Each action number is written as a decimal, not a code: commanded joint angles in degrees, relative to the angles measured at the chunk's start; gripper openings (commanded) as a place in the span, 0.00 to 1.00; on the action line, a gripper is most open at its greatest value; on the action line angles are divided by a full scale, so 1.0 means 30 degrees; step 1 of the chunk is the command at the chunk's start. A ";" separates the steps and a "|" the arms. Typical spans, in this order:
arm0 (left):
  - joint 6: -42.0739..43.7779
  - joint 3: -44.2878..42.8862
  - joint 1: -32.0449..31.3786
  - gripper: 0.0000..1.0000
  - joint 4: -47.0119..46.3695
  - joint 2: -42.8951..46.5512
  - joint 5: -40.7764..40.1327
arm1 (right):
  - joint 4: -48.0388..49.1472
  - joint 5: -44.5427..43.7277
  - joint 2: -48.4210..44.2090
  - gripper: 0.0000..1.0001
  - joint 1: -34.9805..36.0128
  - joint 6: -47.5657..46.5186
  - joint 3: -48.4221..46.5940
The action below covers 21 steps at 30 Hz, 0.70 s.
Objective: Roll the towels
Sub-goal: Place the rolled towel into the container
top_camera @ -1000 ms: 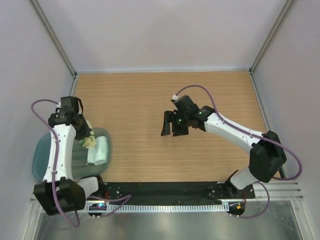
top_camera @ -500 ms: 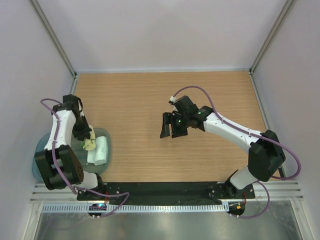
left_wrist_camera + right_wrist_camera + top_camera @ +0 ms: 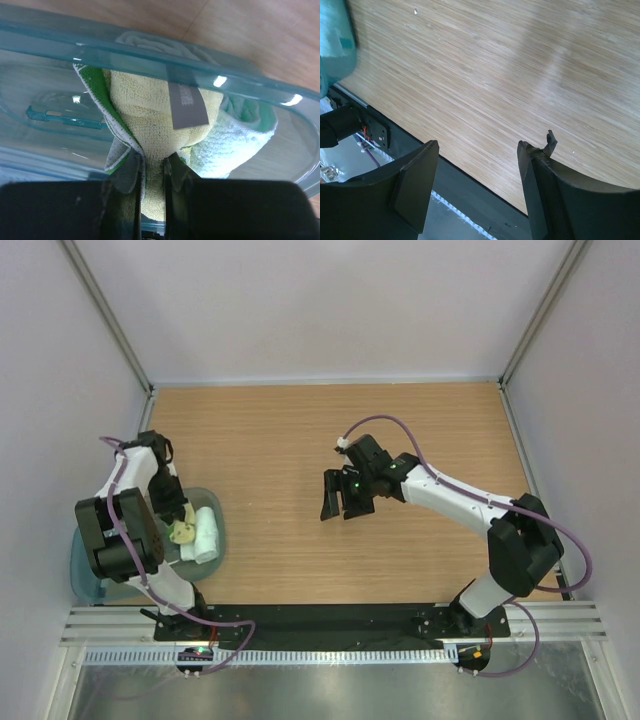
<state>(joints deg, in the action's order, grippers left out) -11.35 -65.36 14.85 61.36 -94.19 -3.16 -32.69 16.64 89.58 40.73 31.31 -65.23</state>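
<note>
Bin (image 3: 85, 575): translucent teal-grey plastic; sits at the far left of the worktop (image 3: 300, 430), near the front edge; the left arm is folded over it; both towels lie inside, toward its right end

Left claw (image 3: 152, 174): nearly closed; its two dark fingers (image 3: 131, 172) pinch a fold of cloth with only a thin gap between them; the wrist view looks through the bin's clear wall, and the rim crosses in front of the cloth

Patterned towel (image 3: 150, 107): the thing the left claw has hold of; bunched into a bundle, cream terry face toward the camera, green with white lines showing along its left edge; a grey tag (image 3: 187, 105) hangs on its front; from above it shows as a small cream-and-green lump (image 3: 181, 532) inside the bin, just under the claw

Mint towel (image 3: 206, 536): plain pale mint-blue; rolled into a short log; lies in the bin on the right of the patterned towel, touching it; in the left wrist view (image 3: 235, 135) it sits behind and to the right of the gripped bundle; no finger on it

Worktop: light wood grain; bare between the two arms

Right claw (image 3: 345, 502): jaws wide apart; nothing between them; held over bare wood near mid-worktop, well apart from the bin; its wrist view (image 3: 477, 182) shows only wood, the black base rail (image 3: 320, 618), and a corner of the teal bin at upper left
</note>
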 commanded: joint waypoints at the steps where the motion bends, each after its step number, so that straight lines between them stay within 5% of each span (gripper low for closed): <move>1: 0.0796 -0.1676 -0.0495 0.00 -0.2868 -0.0242 -0.0059 | 0.0349 -0.0157 0.0372 0.71 -0.0130 -0.0446 -0.0374; 11: 0.1003 -0.4404 -0.1406 0.00 -0.3463 -0.2324 0.0874 | -0.0149 -0.0743 0.0609 0.71 -0.0539 -0.0769 -0.0640; 21: -0.0491 0.0076 -0.1318 0.00 -0.4196 0.2478 0.4922 | 0.0085 -0.0567 0.0433 0.71 -0.0540 -0.0446 -0.0316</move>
<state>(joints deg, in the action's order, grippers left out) -11.20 -66.92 10.74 49.58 -91.64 6.04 -32.97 15.31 91.92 39.13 30.06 -65.25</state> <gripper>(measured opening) 0.119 0.709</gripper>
